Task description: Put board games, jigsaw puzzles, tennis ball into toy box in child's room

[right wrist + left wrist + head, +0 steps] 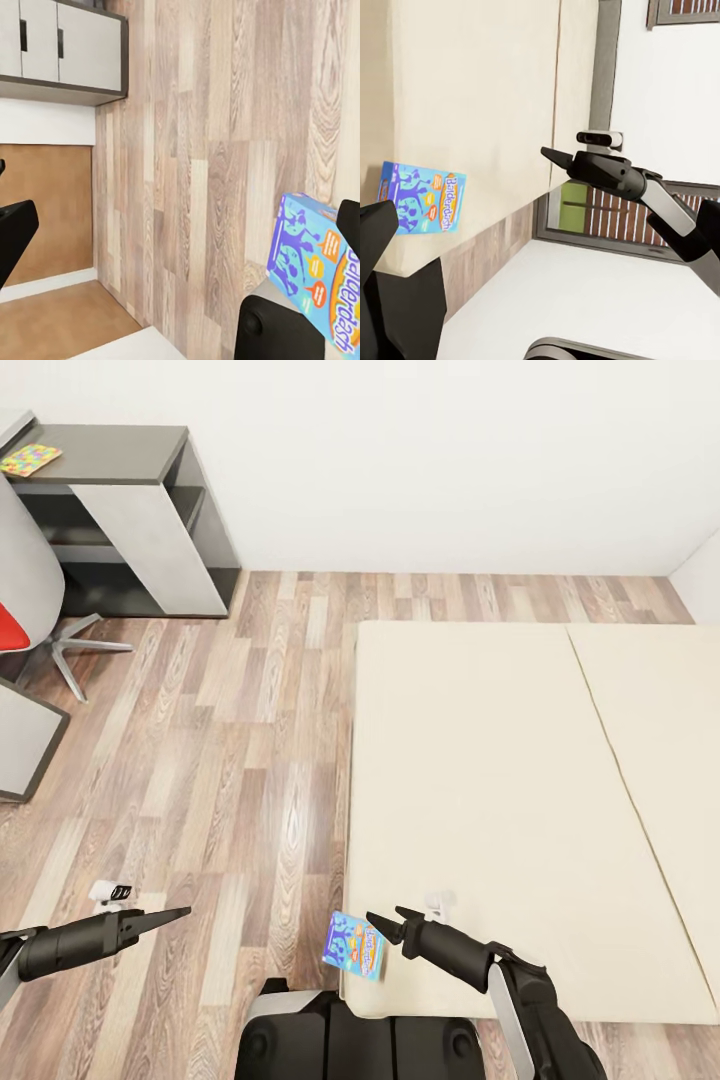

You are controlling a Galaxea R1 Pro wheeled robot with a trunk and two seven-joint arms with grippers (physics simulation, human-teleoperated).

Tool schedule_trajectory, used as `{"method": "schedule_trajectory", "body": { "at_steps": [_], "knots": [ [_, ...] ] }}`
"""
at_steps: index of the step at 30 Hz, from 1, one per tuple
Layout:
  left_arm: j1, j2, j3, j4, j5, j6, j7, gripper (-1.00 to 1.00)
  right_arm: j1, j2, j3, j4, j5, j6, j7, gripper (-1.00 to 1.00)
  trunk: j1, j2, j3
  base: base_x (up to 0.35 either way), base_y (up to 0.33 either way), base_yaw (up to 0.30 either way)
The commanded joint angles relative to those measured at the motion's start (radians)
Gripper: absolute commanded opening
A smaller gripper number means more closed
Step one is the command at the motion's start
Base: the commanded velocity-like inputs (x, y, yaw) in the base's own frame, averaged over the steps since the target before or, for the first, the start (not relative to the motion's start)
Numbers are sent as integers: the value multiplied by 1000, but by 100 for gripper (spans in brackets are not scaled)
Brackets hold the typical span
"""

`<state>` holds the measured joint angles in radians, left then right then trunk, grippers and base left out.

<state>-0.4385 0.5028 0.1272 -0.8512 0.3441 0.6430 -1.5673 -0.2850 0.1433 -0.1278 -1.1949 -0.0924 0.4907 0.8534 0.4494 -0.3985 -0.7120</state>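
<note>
- I see wood floor (230, 760), cream bed (500, 780), and a dark desk (120, 460) by the wall.
- My right gripper (385, 927) is open near the board game (355, 945); my left gripper (165, 918) looks open, empty.

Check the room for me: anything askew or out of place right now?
Yes: the blue board game sits tilted off the bed's near corner, just ahead of the right gripper. Nothing else stands out.
</note>
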Motion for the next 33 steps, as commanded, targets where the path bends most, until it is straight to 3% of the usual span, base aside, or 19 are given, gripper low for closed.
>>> {"method": "schedule_trajectory", "body": {
  "at_steps": [1,13,33],
  "knots": [
    [0,0,0,0,1,11,-3,100,0,1,-3,0,-5,8,3,100,1,-1,-1,0,0,-3],
    [0,0,-1,0,1,12,-3,100,0,2,-3,0,-4,8,3,100,1,-1,3,0,0,0],
    [0,0,0,0,0,11,-3,100,0,2,-1,-4,-4,8,3,100,1,-1,34,0,0,0]
  ]
}}
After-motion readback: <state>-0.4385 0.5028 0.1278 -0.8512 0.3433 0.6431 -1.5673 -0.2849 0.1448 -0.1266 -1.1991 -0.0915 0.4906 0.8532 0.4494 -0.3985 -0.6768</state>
